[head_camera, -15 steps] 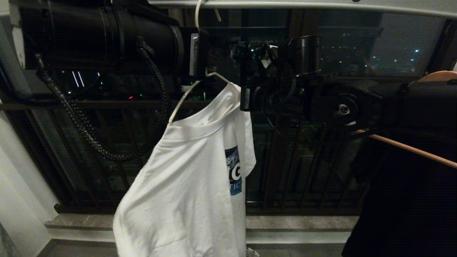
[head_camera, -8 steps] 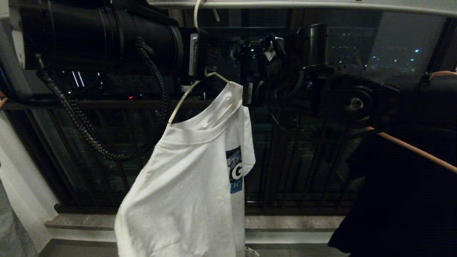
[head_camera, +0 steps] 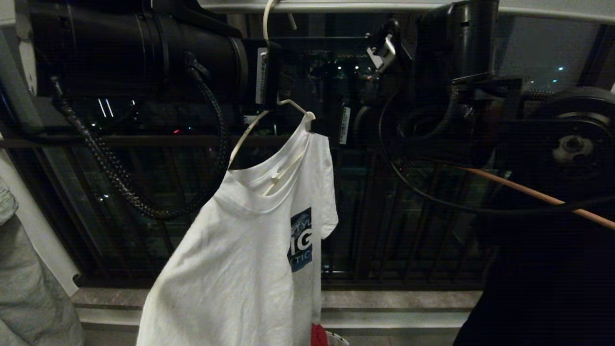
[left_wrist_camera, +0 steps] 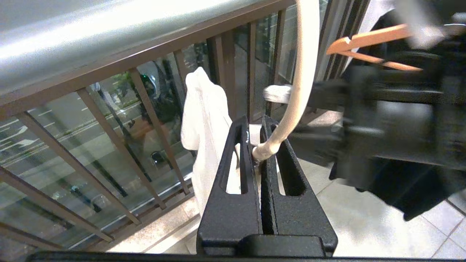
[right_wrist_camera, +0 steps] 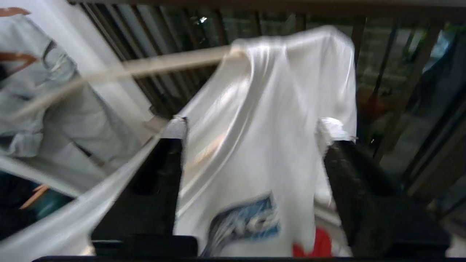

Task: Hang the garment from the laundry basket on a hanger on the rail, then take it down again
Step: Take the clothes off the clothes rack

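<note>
The soft, creased white T-shirt [head_camera: 250, 250] drapes from the thin white wire hanger [head_camera: 269, 134], whose hook goes up to the flat pale rail [head_camera: 336, 6]. The left gripper [left_wrist_camera: 256, 154] is clamped on the hanger's neck. The right gripper [right_wrist_camera: 251, 134] stands spread apart, the shirt's shoulder showing between its fingers.

Dim night scene, blurred right wrist view

hidden: wire hook top of thin white hanger [head_camera: 288, 103] behind left arm | cut off: hem of white logo T-shirt [head_camera: 250, 250]; red cloth [head_camera: 318, 336] at frame edge | blurred: right wrist view
</note>
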Robot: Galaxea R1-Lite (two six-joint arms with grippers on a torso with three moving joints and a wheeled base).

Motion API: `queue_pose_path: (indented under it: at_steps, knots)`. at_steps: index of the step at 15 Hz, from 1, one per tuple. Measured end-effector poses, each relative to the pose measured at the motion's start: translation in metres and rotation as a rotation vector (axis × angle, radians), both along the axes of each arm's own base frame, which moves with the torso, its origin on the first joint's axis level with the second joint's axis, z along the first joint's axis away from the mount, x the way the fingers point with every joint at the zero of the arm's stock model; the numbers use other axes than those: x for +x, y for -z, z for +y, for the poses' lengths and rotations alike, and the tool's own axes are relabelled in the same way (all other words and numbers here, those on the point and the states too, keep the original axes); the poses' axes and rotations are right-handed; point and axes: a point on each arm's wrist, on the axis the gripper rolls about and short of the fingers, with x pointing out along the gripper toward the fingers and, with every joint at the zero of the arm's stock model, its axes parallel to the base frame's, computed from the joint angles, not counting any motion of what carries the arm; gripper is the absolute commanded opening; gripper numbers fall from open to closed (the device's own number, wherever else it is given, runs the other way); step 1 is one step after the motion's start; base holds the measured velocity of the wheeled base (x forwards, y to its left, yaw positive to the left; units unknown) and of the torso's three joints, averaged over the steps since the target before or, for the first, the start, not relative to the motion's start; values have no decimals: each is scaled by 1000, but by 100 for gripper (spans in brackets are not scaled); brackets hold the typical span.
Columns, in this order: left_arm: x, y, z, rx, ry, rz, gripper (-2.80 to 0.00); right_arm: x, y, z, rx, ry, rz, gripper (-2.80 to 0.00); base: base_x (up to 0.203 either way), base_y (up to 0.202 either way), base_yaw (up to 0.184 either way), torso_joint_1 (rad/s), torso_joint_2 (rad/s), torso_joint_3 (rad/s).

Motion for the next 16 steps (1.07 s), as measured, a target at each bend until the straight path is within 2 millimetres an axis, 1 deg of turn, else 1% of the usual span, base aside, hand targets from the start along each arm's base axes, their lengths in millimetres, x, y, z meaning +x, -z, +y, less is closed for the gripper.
queue_pose_path:
  at_steps: [3, 4, 7, 10, 11, 13, 16]
  knots:
    - [0, 2, 0, 3, 0, 4, -280, -30, 1, -6, -9, -37, 59, 0, 0, 0, 0, 0, 0, 0]
    - [0, 2, 0, 4, 0, 5, -280, -37, 1, -9, -10, -43, 69, -280, 0, 0, 0, 0, 0, 0]
    - [1, 3, -1, 6, -1, 9, -280, -52, 5, -13, -3, -57, 115, -280, 0, 0, 0, 0, 0, 0]
    - [3, 5, -1, 8, -6, 14, -280, -73, 10, -7, -28, -107, 143, -280, 0, 0, 0, 0, 0, 0]
    - [4, 5, -1, 9, -8, 16, -280, -77, 11, -6, -33, -107, 143, -280, 0, 0, 0, 0, 0, 0]
    - [6, 6, -1, 10, -11, 18, -280, -80, 12, -7, -38, -99, 143, -280, 0, 0, 0, 0, 0, 0]
    - [8, 7, 0, 15, -19, 20, -280, -79, 15, -11, -44, -85, 150, -280, 0, 0, 0, 0, 0, 0]
